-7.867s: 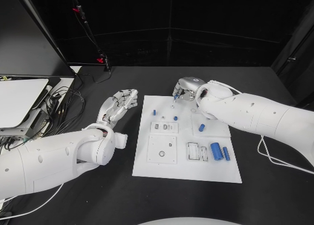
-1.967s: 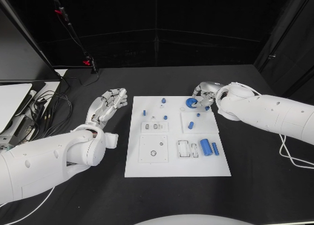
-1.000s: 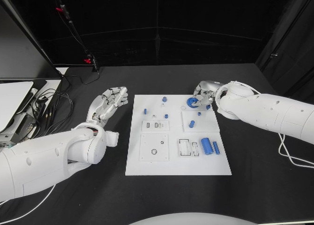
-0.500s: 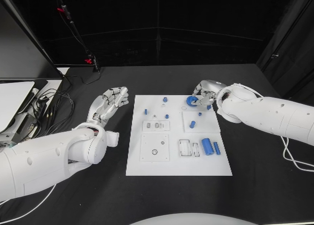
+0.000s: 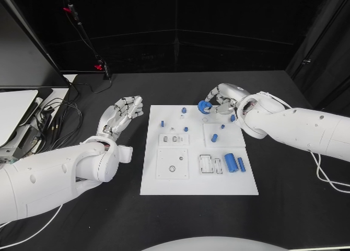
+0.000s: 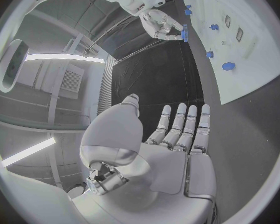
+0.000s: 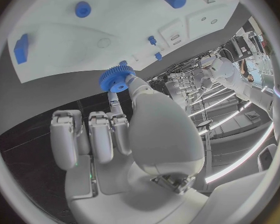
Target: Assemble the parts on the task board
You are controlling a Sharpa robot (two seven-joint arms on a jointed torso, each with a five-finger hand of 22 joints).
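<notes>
The white task board lies mid-table with several small blue parts on it, among them a large cylinder and a peg. My right hand hovers over the board's far right corner and pinches a blue gear between thumb and finger. In the right wrist view the gear sits at the fingertips, just off the board. My left hand rests left of the board, its fingers straight and together, holding nothing. In the left wrist view its palm faces the board.
A white device and a tangle of cables sit at the table's left edge. A black stand rises at the far left. Dark tabletop surrounds the board on all sides.
My right hand has carried the blue gear a little to the left and farther back over the board's far edge. The left hand has not moved.
</notes>
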